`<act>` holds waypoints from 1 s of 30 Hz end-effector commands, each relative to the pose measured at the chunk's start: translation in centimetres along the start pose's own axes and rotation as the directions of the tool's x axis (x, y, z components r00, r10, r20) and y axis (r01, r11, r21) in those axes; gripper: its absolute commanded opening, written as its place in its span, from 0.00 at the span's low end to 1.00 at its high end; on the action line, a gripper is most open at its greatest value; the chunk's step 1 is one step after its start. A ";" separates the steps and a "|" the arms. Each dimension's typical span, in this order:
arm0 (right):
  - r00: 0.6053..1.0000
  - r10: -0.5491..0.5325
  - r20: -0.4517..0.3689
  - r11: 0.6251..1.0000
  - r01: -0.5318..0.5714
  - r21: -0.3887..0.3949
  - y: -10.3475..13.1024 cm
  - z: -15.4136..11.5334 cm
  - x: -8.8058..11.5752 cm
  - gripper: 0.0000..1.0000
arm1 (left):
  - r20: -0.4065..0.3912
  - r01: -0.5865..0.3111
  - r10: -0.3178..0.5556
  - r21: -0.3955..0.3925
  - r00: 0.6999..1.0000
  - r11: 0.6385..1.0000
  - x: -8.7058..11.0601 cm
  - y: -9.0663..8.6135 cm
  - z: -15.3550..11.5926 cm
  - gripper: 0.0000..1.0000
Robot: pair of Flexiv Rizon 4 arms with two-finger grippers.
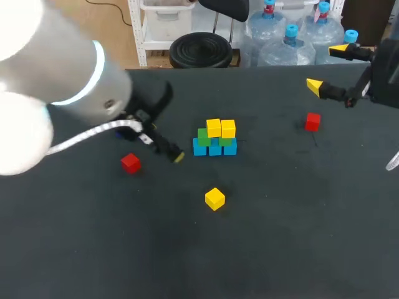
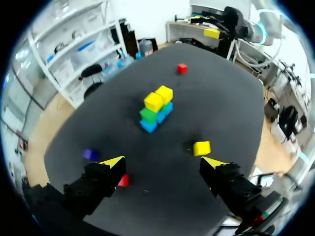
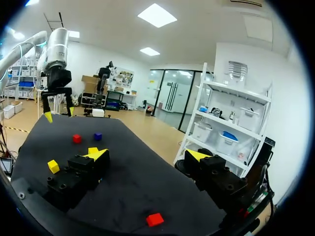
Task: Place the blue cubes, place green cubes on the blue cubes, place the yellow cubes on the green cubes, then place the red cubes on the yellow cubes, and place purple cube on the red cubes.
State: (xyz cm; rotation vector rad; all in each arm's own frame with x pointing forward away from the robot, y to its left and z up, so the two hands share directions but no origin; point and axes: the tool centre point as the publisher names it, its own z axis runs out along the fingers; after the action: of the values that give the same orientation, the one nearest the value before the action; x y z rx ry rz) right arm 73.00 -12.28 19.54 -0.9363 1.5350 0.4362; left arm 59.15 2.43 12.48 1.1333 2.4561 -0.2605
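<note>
– At table ctr, a stack [image 1: 215, 140] is seen: blue cubes [image 1: 215, 148] at the bottom, green cubes [image 1: 202, 137] on them, two yellow cubes [image 1: 221, 128] on top. Grippers?

– Left gripper [image 2: 163, 162] is spread wide w/ nothing held. It is hung just to the left of the stack. A loose yellow cube [image 2: 202, 147] is seen ahead of it, and a red cube [image 2: 123, 181] is partly hidden beside one finger [image 2: 96, 182]. Right gripper [image 3: 147, 155] is also spread wide, nothing held, and is parked at the far right, well apart from the stack.

– Other pieces?

– A 2nd red cube [image 1: 312, 121] is laid on the right side, near the right gripper. The purple cube [image 2: 89, 154] is found near the left arm [image 1: 62, 75]; it can't be made out in the head view.

– What can go wrong?

– Judged only:
- Stack is narrow & tall, so it can be toppled if a spread finger is swept past on approach.
- If the loose yellow is gripped off-centre, it can be twisted & set down askew, so a poor seat is left for the reds.
- The red by the left finger can be nudged away if the descent is misaligned.
- Purple may be missed, as it's masked by the arm.
</note>
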 end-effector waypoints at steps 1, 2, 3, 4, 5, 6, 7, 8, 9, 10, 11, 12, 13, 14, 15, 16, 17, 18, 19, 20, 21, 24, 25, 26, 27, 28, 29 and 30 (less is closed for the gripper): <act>1.000 0.000 0.000 1.000 0.000 0.000 0.0 -0.1 0.0 1.00 | -0.127 0.026 -0.022 0.028 0.992 0.999 -0.8 -2.2 1.6 1.00; 1.000 0.000 0.000 1.000 0.000 0.000 0.0 -0.1 0.0 1.00 | -0.134 0.030 -0.024 0.043 0.991 0.999 -0.7 -2.8 2.0 1.00; 1.000 0.000 0.000 1.000 0.000 0.000 0.0 -0.1 0.0 1.00 | -0.132 0.033 -0.026 0.055 0.991 0.998 -0.6 -3.4 2.3 1.00; 1.000 0.000 0.000 1.000 0.000 0.000 0.0 -0.1 0.0 1.00 | -0.137 0.034 -0.025 0.064 0.990 0.997 -0.4 -3.9 2.7 1.00; 1.000 0.000 0.000 1.000 0.000 0.000 0.0 -0.1 0.0 1.00 | -0.149 0.037 -0.025 0.079 0.989 0.996 -0.1 -4.4 3.2 1.00; 1.000 0.000 0.000 1.000 0.000 0.000 0.0 -0.1 0.0 1.00 | -0.152 0.048 -0.033 0.093 0.988 0.995 0.3 -4.9 3.6 1.00; 1.000 0.000 0.000 1.000 0.000 0.000 0.0 -0.1 0.0 1.00 | -0.150 0.051 -0.037 0.095 0.988 0.994 0.6 -5.2 4.0 1.00; 1.000 0.000 0.000 1.000 0.000 0.000 0.0 -0.1 0.0 1.00 | -0.147 0.051 -0.037 0.092 0.988 0.994 0.8 -5.5 4.4 1.00; 1.000 0.000 0.000 1.000 0.000 0.000 0.0 -0.1 0.0 1.00 | -0.140 0.055 -0.041 0.100 0.989 0.993 0.9 -5.8 4.8 1.00; 1.000 0.000 0.000 1.000 0.000 0.000 0.0 -0.1 0.0 1.00 | -0.130 0.053 -0.039 0.107 0.991 0.993 1.0 -6.0 5.1 1.00; 1.000 0.000 0.000 1.000 0.000 0.000 0.0 -0.1 0.0 1.00 | -0.122 0.042 -0.029 0.103 0.992 0.994 1.0 -6.2 5.5 1.00; 1.000 0.000 0.000 1.000 0.000 0.000 0.0 -0.1 0.0 1.00 | -0.113 0.039 -0.028 0.102 0.993 0.994 1.0 -6.3 5.8 1.00; 1.000 0.000 0.000 1.000 0.000 0.000 0.0 -0.1 0.0 1.00 | -0.107 0.033 -0.022 0.106 0.994 0.994 0.9 -6.5 6.0 1.00; 1.000 0.000 0.000 1.000 0.000 0.000 0.0 -0.1 0.0 1.00 | -0.100 0.028 -0.017 0.106 0.995 0.994 0.8 -6.6 6.3 1.00; 1.000 0.000 0.000 1.000 0.000 0.000 0.0 -0.1 0.0 1.00 | -0.091 0.021 -0.011 0.104 0.996 0.994 0.7 -6.7 6.6 1.00; 1.000 0.000 0.000 1.000 0.000 0.000 0.0 -0.1 0.0 1.00 | -0.094 0.022 -0.011 0.114 0.996 0.993 0.6 -6.8 7.0 1.00; 1.000 0.000 0.000 1.000 0.000 0.000 0.0 -0.1 0.0 1.00 | -0.089 0.027 -0.016 0.131 0.996 0.991 0.6 -6.9 7.4 1.00; 1.000 0.000 0.000 1.000 0.000 0.000 0.0 -0.1 0.0 1.00 | -0.082 0.019 -0.008 0.137 0.997 0.990 0.5 -7.0 7.8 1.00; 1.000 0.000 0.000 1.000 0.000 0.000 0.0 -0.1 0.0 1.00 | -0.090 0.007 0.005 0.139 0.996 0.990 0.5 -7.1 8.2 1.00; 1.000 0.000 0.000 1.000 0.000 0.000 0.0 -0.1 0.0 1.00 | -0.094 0.005 0.009 0.149 0.995 0.989 0.5 -7.2 8.6 1.00; 1.000 0.000 0.000 1.000 0.000 0.000 0.0 -0.1 0.0 1.00 | -0.098 0.003 0.013 0.161 0.995 0.987 0.4 -7.4 8.9 1.00; 1.000 0.000 0.000 1.000 0.000 0.000 0.0 -0.1 0.0 1.00 | -0.124 -0.024 0.047 0.185 0.991 0.983 0.5 -7.8 9.8 1.00; 1.000 0.000 0.000 1.000 0.000 0.000 0.0 -0.1 0.0 1.00 | -0.131 -0.023 0.049 0.193 0.990 0.981 0.5 -7.9 10.0 1.00; 1.000 0.000 0.000 1.000 0.000 0.000 0.0 -0.1 0.0 1.00 | -0.136 -0.028 0.056 0.197 0.989 0.980 0.5 -7.9 10.2 1.00; 1.000 0.000 0.000 1.000 0.000 0.000 0.0 -0.1 0.0 1.00 | -0.140 -0.038 0.067 0.202 0.988 0.979 0.5 -8.0 10.3 1.00; 1.000 0.000 0.000 1.000 0.000 0.000 0.0 -0.1 0.0 1.00 | -0.144 -0.043 0.074 0.209 0.987 0.977 0.5 -8.0 10.5 1.00; 1.000 0.000 0.000 1.000 0.000 0.000 0.0 -0.1 0.0 1.00 | -0.150 -0.047 0.081 0.215 0.985 0.976 0.4 -8.1 10.5 1.00; 1.000 0.000 0.000 1.000 0.000 0.000 0.0 -0.1 0.0 1.00 | -0.156 -0.051 0.088 0.222 0.984 0.974 0.4 -8.2 10.7 1.00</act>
State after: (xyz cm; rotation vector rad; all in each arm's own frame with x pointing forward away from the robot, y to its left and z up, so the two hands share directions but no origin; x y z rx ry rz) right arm 73.00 -12.27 19.56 -0.9365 1.5352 0.4358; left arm 54.99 -5.50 3.03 1.3563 2.5568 -0.4347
